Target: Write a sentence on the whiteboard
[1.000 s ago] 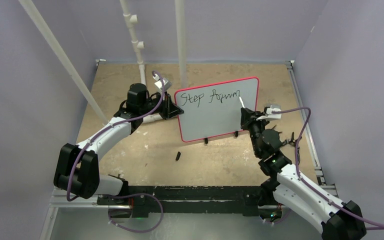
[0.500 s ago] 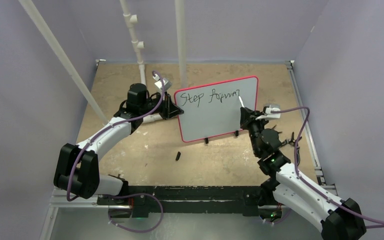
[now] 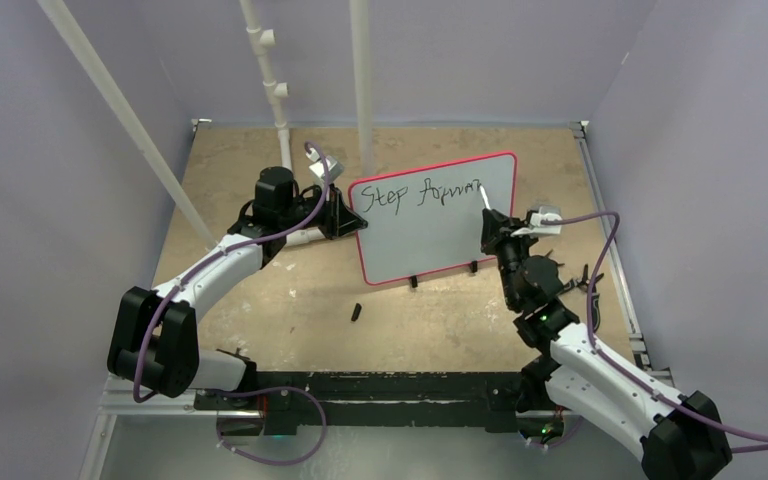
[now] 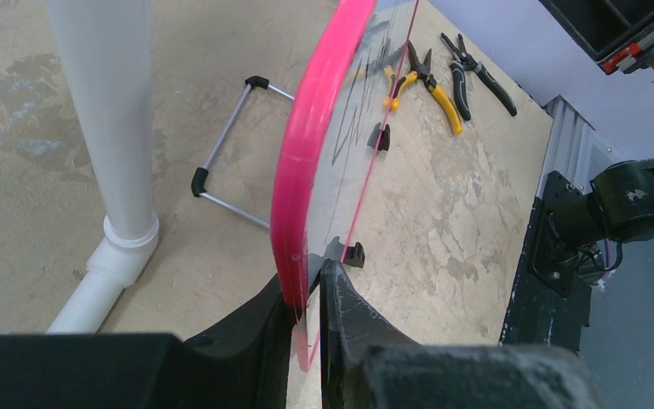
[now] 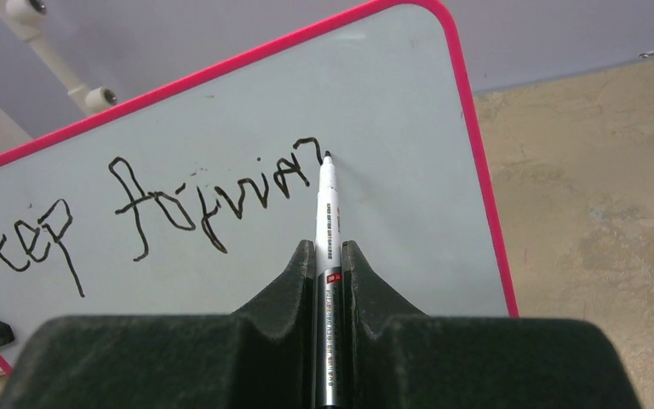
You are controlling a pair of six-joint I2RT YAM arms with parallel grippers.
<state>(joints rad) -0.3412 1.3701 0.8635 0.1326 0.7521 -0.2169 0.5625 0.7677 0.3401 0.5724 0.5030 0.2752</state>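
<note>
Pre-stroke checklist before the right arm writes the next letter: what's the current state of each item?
1. Left gripper clamped on the whiteboard edge: ok.
2. Right gripper shut on the marker: ok.
3. Marker tip touching the board: cannot tell; it sits at the last stroke's end.
4. Sentence finished: not ok, one line only, second word incomplete.
5. Bare space below for more words: ok.
6. Board standing on its feet: ok.

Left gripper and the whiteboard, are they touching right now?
Touching. The left wrist view shows the left gripper clamped on the pink frame of the whiteboard, one finger pressed against each side with no gap visible.
</note>
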